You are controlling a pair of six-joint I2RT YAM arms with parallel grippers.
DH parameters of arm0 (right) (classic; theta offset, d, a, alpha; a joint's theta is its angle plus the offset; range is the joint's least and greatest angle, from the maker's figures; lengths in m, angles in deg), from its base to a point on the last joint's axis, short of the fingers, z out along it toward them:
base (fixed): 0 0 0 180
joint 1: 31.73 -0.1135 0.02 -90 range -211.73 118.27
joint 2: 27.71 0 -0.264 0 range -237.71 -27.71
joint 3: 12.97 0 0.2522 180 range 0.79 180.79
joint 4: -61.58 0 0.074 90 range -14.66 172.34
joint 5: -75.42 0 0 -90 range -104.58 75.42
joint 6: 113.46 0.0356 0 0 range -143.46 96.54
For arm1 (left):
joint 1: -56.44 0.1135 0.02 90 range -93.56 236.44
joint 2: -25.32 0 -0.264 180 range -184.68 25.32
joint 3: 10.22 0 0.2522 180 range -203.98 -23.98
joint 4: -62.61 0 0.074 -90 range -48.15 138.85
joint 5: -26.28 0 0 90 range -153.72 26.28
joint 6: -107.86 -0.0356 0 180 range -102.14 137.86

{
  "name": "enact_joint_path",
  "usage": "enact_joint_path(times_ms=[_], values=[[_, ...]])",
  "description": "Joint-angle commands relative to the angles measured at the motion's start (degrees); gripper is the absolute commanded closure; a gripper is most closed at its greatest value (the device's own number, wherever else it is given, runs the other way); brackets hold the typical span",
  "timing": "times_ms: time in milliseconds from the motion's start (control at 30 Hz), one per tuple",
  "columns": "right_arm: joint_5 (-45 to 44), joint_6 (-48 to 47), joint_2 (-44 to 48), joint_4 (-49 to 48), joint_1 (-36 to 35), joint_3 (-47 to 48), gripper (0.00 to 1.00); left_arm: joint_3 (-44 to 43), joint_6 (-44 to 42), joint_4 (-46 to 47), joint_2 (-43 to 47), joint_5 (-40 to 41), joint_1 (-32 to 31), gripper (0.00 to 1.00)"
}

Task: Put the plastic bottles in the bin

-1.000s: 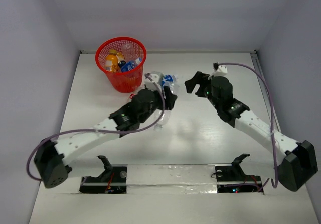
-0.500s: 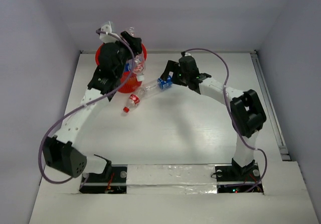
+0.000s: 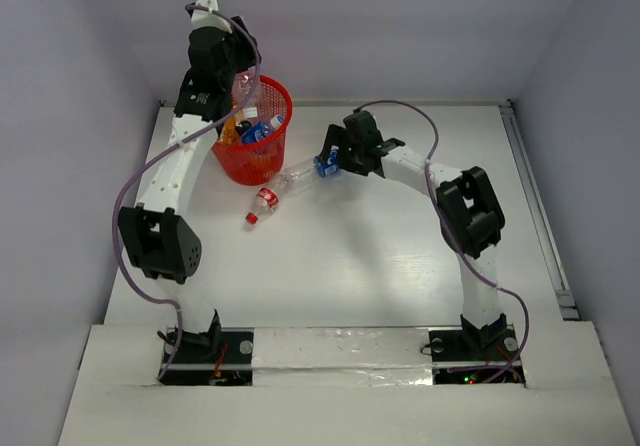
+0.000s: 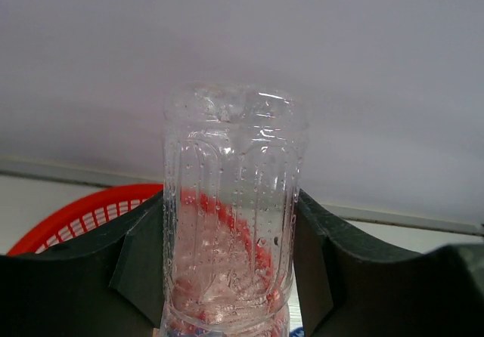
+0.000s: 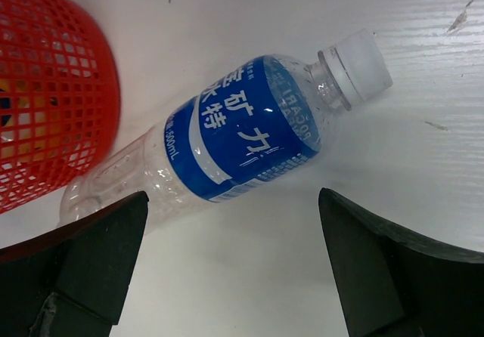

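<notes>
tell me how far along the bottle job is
Done: an orange bottle and at least one more lie in the bin. In hand: the left gripper holds a clear bottle over the bin; the right gripper is open just short of a blue-labelled bottle beside it. Left: those two, plus the red-label bottle lying free.

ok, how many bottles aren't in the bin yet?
3. Clear bottle held by the left gripper above the bin; blue-labelled bottle lying on the table just beyond the open right gripper's fingertips; red-labelled bottle on the table beside it. Nothing seems hidden.
</notes>
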Motion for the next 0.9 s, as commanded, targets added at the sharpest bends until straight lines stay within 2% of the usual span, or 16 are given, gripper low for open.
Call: enact_joint_path(times_ms=[0, 233, 367, 467, 567, 867], values=[[-0.8, 1.7, -1.1, 2.2, 0.0, 4.8, 0.0, -6.2, -5.7, -0.9, -2.9, -2.8, 1.2, 0.53], [-2.4, 3.2, -4.4, 5.9, 0.0, 9.4, 0.0, -14.4, -9.1, -4.1, -11.7, -2.7, 2.2, 0.41], [-3.8, 3.2, -6.8, 10.1, 0.0, 14.4, 0.08, -15.2, -10.7, -4.0, -14.6, -2.4, 2.2, 0.36], [-4.5, 1.9, -7.5, 12.4, 0.0, 15.1, 0.16, -12.4, -11.5, -2.2, -15.1, -2.4, 2.2, 0.29], [-5.6, -0.1, -8.1, 16.0, 0.0, 16.3, 0.19, -6.0, -11.8, 2.1, -13.6, -1.6, 2.2, 0.22], [-6.9, -2.7, -10.2, 21.4, -0.5, 20.2, 0.16, 5.7, -4.2, 9.5, -6.1, -5.4, 2.2, 0.21]])
